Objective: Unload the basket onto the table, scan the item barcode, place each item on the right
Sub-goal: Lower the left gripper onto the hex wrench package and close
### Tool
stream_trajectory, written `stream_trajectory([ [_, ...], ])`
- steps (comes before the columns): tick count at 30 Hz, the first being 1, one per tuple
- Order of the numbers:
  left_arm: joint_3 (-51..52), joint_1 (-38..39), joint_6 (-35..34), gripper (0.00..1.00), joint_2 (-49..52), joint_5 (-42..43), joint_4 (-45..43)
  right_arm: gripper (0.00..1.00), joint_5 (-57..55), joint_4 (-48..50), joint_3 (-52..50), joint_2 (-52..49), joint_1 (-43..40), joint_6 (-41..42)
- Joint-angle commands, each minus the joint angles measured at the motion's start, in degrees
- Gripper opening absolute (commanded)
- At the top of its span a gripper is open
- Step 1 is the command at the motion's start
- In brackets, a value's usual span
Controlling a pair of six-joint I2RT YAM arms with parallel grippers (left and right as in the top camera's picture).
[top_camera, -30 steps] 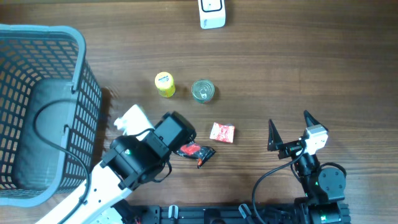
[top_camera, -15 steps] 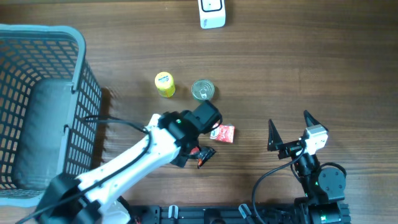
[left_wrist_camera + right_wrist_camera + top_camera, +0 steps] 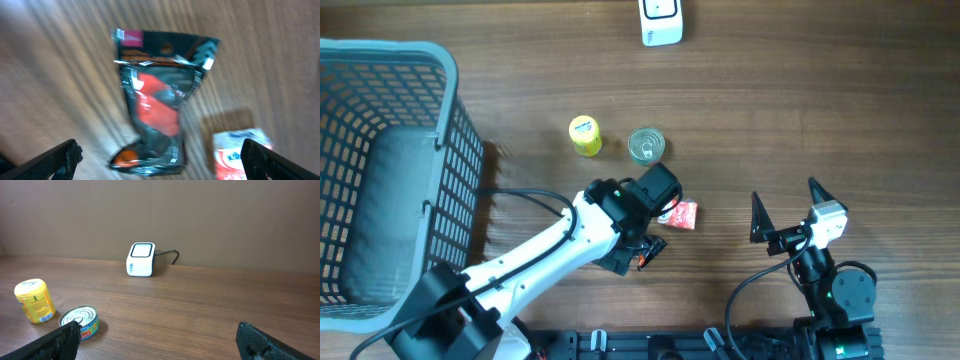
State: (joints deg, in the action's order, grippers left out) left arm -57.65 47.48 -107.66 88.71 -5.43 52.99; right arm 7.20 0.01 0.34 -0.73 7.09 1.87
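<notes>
A black foil packet (image 3: 155, 100) with red contents lies flat on the wooden table, blurred, filling the left wrist view. My left gripper (image 3: 160, 159) hovers above it, open, with one finger (image 3: 55, 161) on each side and nothing between them. Overhead, the left arm (image 3: 620, 215) covers part of that packet (image 3: 645, 247). A small red-and-white packet (image 3: 682, 213) lies just to its right (image 3: 240, 152). The white barcode scanner (image 3: 661, 22) stands at the table's far edge (image 3: 141, 259). My right gripper (image 3: 784, 195) rests open and empty near the front right.
A yellow can (image 3: 585, 135) and a flat tin (image 3: 646, 146) stand behind the packets. A large blue-grey mesh basket (image 3: 450, 120) fills the left side. The right gripper (image 3: 159, 341) looks towards the tin (image 3: 80, 321) and the yellow can (image 3: 35, 300).
The left arm has swung right from the basket side to above the two packets, now partly covering them. The right arm has not moved.
</notes>
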Motion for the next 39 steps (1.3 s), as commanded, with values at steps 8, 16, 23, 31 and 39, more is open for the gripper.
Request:
stream_trajectory([
  [8,7.5,-1.0,0.7,1.0,0.6,1.0,-9.1,1.0,-0.8,0.3,0.0,0.1,0.2,-0.3],
  [16,9.7,-1.6,-1.1,1.0,1.1,3.0,-9.6,1.0,-0.8,0.3,0.0,0.1,0.2,-0.3],
  [23,9.9,-1.6,-0.8,1.0,5.8,6.8,-15.2,1.0,-0.8,0.3,0.0,0.1,0.2,-0.3],
  [31,9.9,-2.8,-0.8,1.0,9.4,8.4,-14.6,1.0,-0.8,0.3,0.0,0.1,0.2,-0.3],
  [39,9.9,-6.3,3.3,0.97,9.4,8.2,-13.3,1.0,-0.8,0.3,0.0,0.1,0.2,-0.3],
])
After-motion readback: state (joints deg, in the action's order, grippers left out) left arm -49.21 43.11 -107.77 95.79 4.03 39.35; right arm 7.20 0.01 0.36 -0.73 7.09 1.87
